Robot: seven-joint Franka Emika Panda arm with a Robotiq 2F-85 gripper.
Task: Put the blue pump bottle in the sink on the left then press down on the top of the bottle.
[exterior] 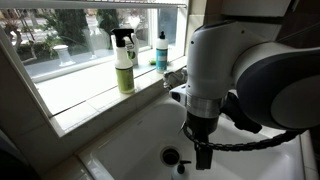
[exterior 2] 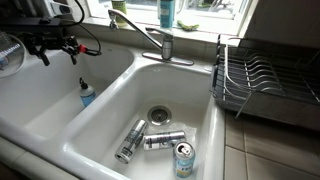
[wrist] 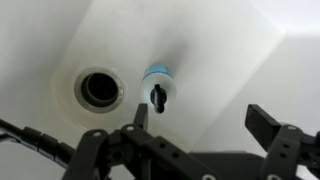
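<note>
My gripper [wrist: 200,120] hung released over the left basin [wrist: 235,50], its jaws spread wide and nothing between the fingers [wrist: 262,122]. Directly below, in the wrist view, the blue pump bottle [wrist: 157,76] stood upright on the white basin floor, just right of the drain [wrist: 98,88], with its dark pump head [wrist: 158,96] pointing up at me. It sat nearer my left finger than the midline of the jaws, so I was above it but not squarely over it, and clearly apart from it rather than touching. In an exterior view the same bottle [exterior 2: 86,94] stood next to the drain of that basin, well below my wrist. I judged the first half of the job done: the bottle was in the sink on the left, standing free, and I had no hold on it. What was left was the press, for which I would need to shift over the pump head, probably bring the jaws together to make a flat tip, and come straight down so the bottle did not tip on the smooth floor. Further right, three cans [exterior 2: 163,140] lay in the right basin [exterior 2: 200,92], in front of the faucet [exterior 2: 152,40], and a dish rack [exterior 2: 262,80] stood on the counter at the far right.
</note>
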